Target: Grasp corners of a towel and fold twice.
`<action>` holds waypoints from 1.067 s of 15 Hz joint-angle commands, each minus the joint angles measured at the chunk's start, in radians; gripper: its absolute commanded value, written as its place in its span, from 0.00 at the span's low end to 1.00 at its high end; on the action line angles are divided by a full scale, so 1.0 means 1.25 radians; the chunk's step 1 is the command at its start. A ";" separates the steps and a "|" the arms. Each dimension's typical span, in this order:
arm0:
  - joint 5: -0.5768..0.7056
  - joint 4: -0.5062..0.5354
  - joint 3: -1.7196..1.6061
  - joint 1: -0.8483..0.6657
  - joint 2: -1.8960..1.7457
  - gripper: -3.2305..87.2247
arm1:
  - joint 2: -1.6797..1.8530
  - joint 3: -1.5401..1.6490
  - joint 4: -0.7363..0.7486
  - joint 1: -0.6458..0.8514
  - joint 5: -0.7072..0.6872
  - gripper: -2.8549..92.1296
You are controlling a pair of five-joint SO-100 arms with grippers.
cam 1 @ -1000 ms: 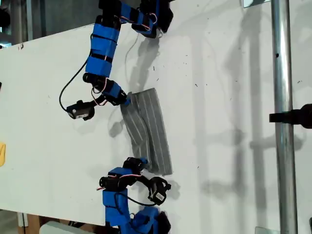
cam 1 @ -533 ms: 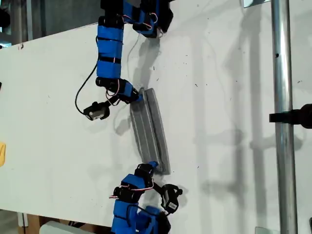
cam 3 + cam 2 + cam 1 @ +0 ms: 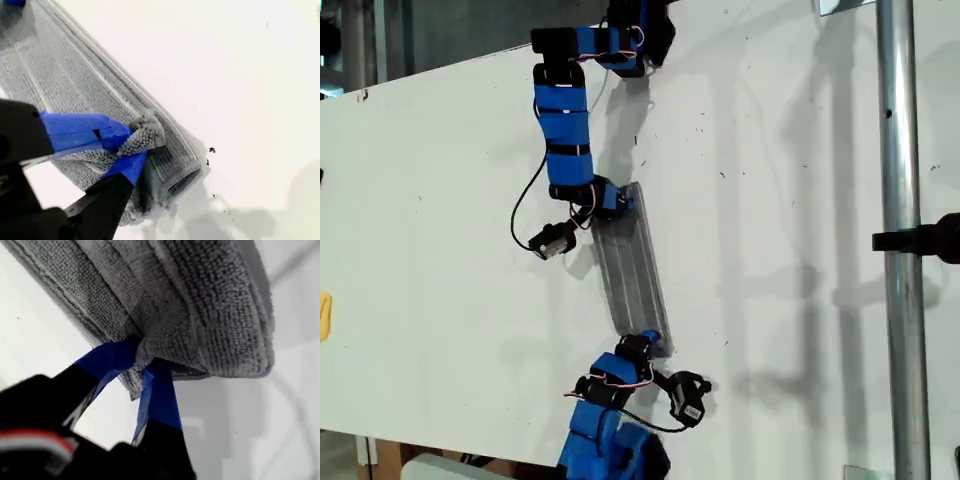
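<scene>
- My first hand [image 3: 145,367] is clenched on the towel [image 3: 632,270]. Its two blue tips pinch a bunched edge near one rounded corner [image 3: 260,365], and several layers of cloth sit above the pinch.
- My second hand [image 3: 137,142] is clenched too, gripping a tuft of cloth at the other end. The folded layers there curl open into a small loop.
- I judge that I hold both ends so the fold comes over evenly, with the cloth taut between the hands and not sagging.
- In the exterior view the towel is a narrow grey strip in the middle of the tabletop [image 3: 790,300]. It runs between the two arms with one hand at each end. I cannot tell from the wrist views which arm is which.
- The strip's long edges look roughly aligned, so one fold seems nearly laid. The second fold would have to bring the short ends together.
- There is wide bare tabletop toward the exterior view's right, up to a metal pole [image 3: 898,200], and also toward that view's left.
- Room is tight along the strip itself, because each arm's base stands close behind its end, and a cable [image 3: 525,205] loops beside one arm.
</scene>
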State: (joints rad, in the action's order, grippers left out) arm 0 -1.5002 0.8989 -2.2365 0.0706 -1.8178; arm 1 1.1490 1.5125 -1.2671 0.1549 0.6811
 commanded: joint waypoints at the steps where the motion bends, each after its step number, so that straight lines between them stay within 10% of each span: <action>1: -0.023 0.017 0.006 -0.004 0.016 0.07 | -0.007 0.001 0.017 0.023 0.006 0.03; 4: -0.061 0.161 0.022 -0.025 -0.074 0.29 | 0.069 0.004 -0.061 0.039 0.025 0.24; 9: -0.233 0.404 -0.037 0.013 -0.452 0.27 | 0.410 0.080 -0.255 0.128 0.085 0.34; 16: -0.174 0.242 -0.520 0.109 -1.335 0.01 | 1.150 0.549 -0.263 0.187 0.389 0.38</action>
State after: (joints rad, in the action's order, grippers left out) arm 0 -1.7702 1.2456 -2.8026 0.2010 -3.2306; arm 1 2.4850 2.1614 -1.6107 0.4050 1.1014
